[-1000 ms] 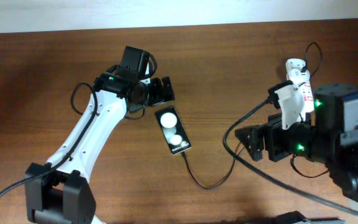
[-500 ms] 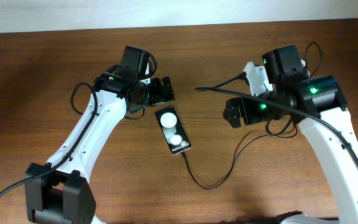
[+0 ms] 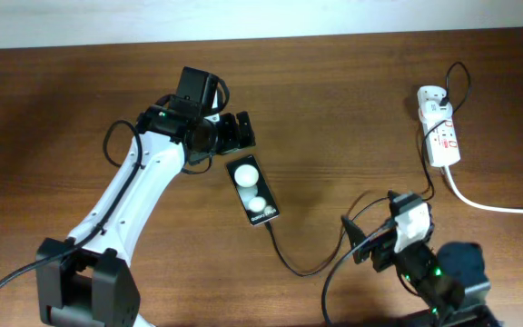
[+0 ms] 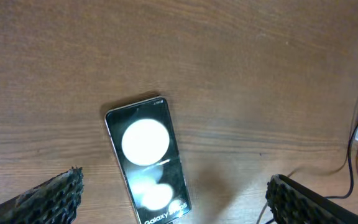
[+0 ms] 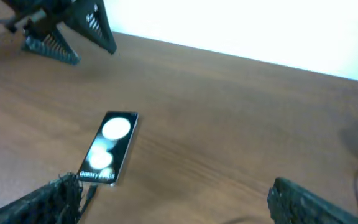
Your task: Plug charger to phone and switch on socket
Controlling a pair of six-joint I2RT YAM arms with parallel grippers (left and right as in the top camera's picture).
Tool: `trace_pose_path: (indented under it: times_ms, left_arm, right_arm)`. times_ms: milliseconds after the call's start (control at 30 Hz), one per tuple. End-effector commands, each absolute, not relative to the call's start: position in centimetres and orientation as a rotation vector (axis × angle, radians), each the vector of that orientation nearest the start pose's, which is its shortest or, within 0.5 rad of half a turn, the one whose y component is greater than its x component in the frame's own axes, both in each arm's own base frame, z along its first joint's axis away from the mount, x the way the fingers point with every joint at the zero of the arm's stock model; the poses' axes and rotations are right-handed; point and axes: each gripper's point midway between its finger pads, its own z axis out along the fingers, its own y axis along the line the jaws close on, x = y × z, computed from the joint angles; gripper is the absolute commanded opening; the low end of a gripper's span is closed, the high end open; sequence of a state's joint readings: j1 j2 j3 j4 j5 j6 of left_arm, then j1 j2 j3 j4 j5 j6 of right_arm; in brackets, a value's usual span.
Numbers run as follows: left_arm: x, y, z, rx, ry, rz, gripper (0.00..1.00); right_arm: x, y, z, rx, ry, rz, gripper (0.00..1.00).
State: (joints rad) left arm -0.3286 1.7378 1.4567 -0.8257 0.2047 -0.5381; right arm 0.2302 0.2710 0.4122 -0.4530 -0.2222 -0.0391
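Observation:
The black phone (image 3: 252, 191) lies flat mid-table, its two white spots up. The thin black charger cable (image 3: 302, 269) meets the phone's lower end, loops over the table and runs up to the white socket (image 3: 440, 136) at the far right. My left gripper (image 3: 232, 133) hangs open and empty just above the phone's top end; in the left wrist view (image 4: 174, 182) the phone (image 4: 146, 158) lies between the spread fingers. My right gripper (image 3: 360, 243) is open and empty, raised over the table at the front right, well away from the phone (image 5: 110, 146) and the socket.
A thick white cord (image 3: 498, 204) leaves the socket toward the right edge. A white adapter (image 3: 429, 96) sits at the socket's top end. The left arm (image 3: 125, 200) crosses the left half of the table. The table's far edge meets a white wall.
The right arm has drawn back and come down at the front right. The socket now shows uncovered. The left arm and the phone have not moved.

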Motion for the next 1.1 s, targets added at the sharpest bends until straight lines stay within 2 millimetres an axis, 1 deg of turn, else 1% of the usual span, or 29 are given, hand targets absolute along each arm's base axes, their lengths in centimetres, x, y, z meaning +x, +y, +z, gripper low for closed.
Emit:
trace_pose_path:
  times_ms: [0,67,100,133,167,267,367,400,467,500,533,600,633,667,700,1067]
  left_arm:
    - [39.3,-16.8,15.5,-0.201,2.726,-0.529,0.99]
    - [39.3,-16.8,15.5,-0.201,2.726,-0.529,0.99]
    - [39.3,-16.8,15.5,-0.201,2.726,-0.529,0.99]
    - [39.3,-16.8,15.5,-0.201,2.726,-0.529,0.99]
    - [39.3,-16.8,15.5,-0.201,2.726,-0.529,0.99]
    - [39.3,-16.8,15.5,-0.201,2.726,-0.529,0.99]
    - [39.3,-16.8,15.5,-0.201,2.725,-0.529,0.99]
    - [39.3,-16.8,15.5,-0.201,2.726,-0.529,0.99]
    - [39.3,-16.8,15.5,-0.201,2.725,-0.529,0.99]
    - [39.3,-16.8,15.5,-0.201,2.726,-0.529,0.99]
    - [39.3,-16.8,15.5,-0.201,2.726,-0.529,0.99]
    - [39.3,-16.8,15.5,-0.201,2.726,-0.529,0.99]
    - [39.3,-16.8,15.5,-0.201,2.726,-0.529,0.99]
    - [39.3,-16.8,15.5,-0.201,2.726,-0.529,0.99]
    - [39.3,-16.8,15.5,-0.201,2.726,-0.529,0.99]
    - [39.3,-16.8,15.5,-0.201,2.726,-0.529,0.99]
  right_arm:
    - [21.4,9.2,20.9,-0.396,1.715,0.355,0.99]
    - [21.4,9.0,22.4,-0.378,1.582,0.345,0.99]
    - [21.4,8.8,22.8,-0.363,1.550,0.338,0.99]
    - [21.8,7.7,22.6,-0.239,1.557,0.352,0.99]
    - [22.1,7.2,22.3,-0.177,1.566,0.360,0.99]
    - [22.1,6.8,22.2,-0.161,1.565,0.345,0.99]
    - [22.3,6.8,20.7,-0.141,1.603,0.354,0.99]
    - [22.7,6.7,20.2,-0.104,1.597,0.376,0.99]
    - [23.2,6.8,19.8,-0.080,1.563,0.402,0.99]
    - [23.5,6.9,19.1,-0.069,1.546,0.415,0.99]
    - [23.6,7.0,18.7,-0.072,1.532,0.419,0.99]
    - [23.6,7.0,18.7,-0.073,1.533,0.417,0.99]
    - [23.6,7.0,18.2,-0.072,1.555,0.416,0.99]
    - [23.6,7.0,16.6,-0.073,1.621,0.413,0.99]
    - [23.6,7.0,15.7,-0.074,1.657,0.409,0.99]
    - [23.6,7.0,15.8,-0.071,1.656,0.407,0.99]
